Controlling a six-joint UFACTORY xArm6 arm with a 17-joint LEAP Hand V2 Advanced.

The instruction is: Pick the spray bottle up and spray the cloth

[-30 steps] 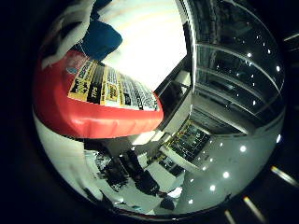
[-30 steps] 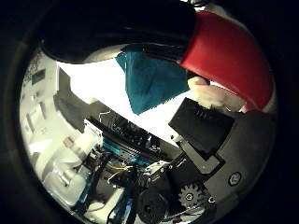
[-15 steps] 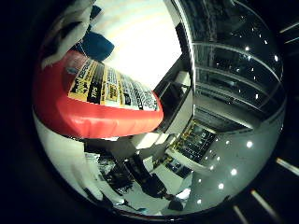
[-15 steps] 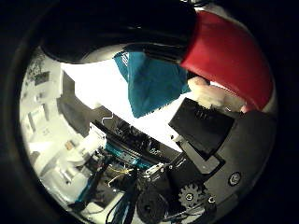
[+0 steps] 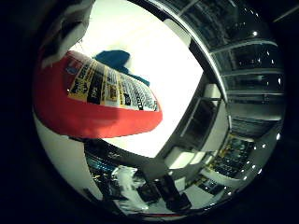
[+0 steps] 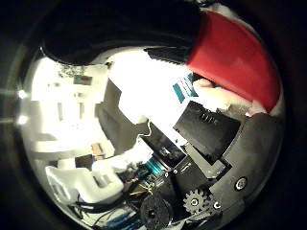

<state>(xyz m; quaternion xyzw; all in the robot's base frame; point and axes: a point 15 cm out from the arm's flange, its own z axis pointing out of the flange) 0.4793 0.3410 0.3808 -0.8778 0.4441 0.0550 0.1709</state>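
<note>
The red spray bottle [image 5: 89,98] with a yellow and black label fills much of the little finger side view, close against the palm. In the thumb side view its red body [image 6: 235,59] sits between a dark finger [image 6: 125,29] and the black and white body of my hand [image 6: 219,144]. My hand is curled round the bottle and holds it off the table. The teal cloth [image 5: 117,63] lies on the white table [image 5: 163,84], past the bottle.
Beyond the white table's edge [image 6: 115,96] there are shelves and equipment [image 6: 67,105]. The little finger side view shows dark room structures and ceiling lights [image 5: 234,154] past the table.
The whole picture has swung, so the hand has turned with the bottle. The bottle stays fixed against the palm. The cloth now shows much smaller in the thumb side view.
</note>
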